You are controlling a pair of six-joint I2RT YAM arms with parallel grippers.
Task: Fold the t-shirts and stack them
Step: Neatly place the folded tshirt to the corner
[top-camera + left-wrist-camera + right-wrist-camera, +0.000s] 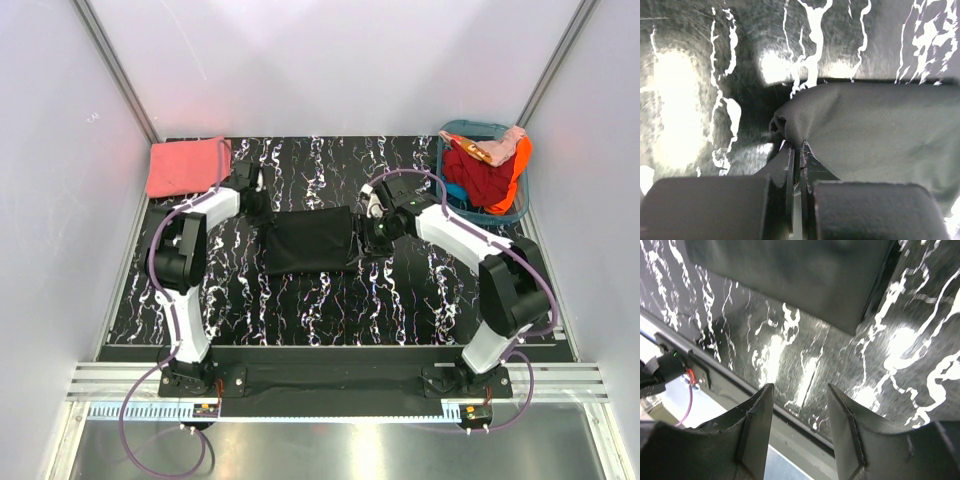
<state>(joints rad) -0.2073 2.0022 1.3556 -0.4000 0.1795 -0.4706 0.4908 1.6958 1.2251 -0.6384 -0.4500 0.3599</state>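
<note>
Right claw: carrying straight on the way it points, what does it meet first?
Probably the bare marbled tabletop; the open right claw points at it, just short of the edge of the black t-shirt. Depth is unclear.

- Top view: bright, even overhead light. White walls (330, 60) are nearly washed out, with a faint pink cast by the coral-pink t-shirt (186, 166) at the counter's far left corner.
- Glossy counter (300, 300) shows little glare here; soft shadows under both arms.
- Left wrist view: dim, with blown-out glare patches on the counter. Black t-shirt (875, 125) weave is sharp; left gripper (797, 150) is dark and blurred along the bottom.
- Right wrist view: tilted. Glare streaks run toward the counter's near edge. Right gripper (800, 390) is soft and out of focus, and the black cloth is smeared.
</note>
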